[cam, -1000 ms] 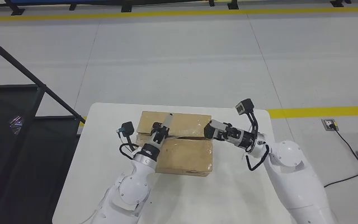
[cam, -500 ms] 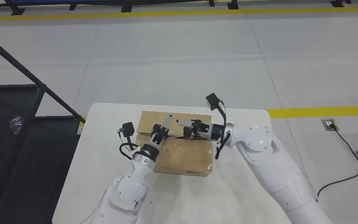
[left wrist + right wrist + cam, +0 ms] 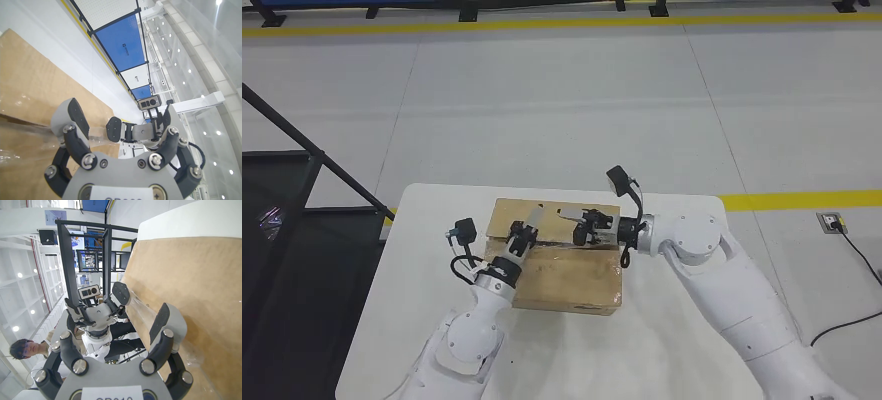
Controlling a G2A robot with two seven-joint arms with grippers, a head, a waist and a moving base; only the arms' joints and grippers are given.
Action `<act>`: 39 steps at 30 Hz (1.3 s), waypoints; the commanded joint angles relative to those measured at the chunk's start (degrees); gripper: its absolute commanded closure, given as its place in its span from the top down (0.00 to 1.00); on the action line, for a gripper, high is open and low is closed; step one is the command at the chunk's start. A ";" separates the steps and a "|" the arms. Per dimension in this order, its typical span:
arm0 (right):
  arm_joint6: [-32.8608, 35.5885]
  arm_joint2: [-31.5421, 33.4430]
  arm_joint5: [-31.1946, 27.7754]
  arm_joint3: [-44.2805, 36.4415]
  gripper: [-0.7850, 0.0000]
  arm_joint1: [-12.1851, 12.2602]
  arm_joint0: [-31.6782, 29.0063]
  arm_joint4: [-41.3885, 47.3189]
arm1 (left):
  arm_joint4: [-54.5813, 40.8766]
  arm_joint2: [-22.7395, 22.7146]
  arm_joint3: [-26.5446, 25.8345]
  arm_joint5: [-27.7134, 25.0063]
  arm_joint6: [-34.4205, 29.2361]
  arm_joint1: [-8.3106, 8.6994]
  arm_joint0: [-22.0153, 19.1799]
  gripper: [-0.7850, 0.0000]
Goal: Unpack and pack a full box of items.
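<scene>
The white table [image 3: 662,330] fills the lower half of the top view. You have bare surface in front of and to the right of the load. The brown cardboard box [image 3: 572,280] sits closed at the centre, with its far edge close to the table's far edge, so keep any sliding toward the lower frame. A full box probably weighs too much for one pincer. The board looks stiff, though the flaps will flex. The glossy clear tape strip [image 3: 28,132] along the top seam looks slick, so grip cardboard at the flap edge, where a dark gap shows. The left gripper [image 3: 527,225] and right gripper [image 3: 574,219] face each other over that seam, both with fingers spread and holding nothing.
</scene>
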 commanded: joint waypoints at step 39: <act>-1.34 -2.27 -5.03 2.60 1.00 -1.73 -0.97 -1.55 | -8.27 -13.32 4.47 -5.05 -7.78 1.71 9.58 1.00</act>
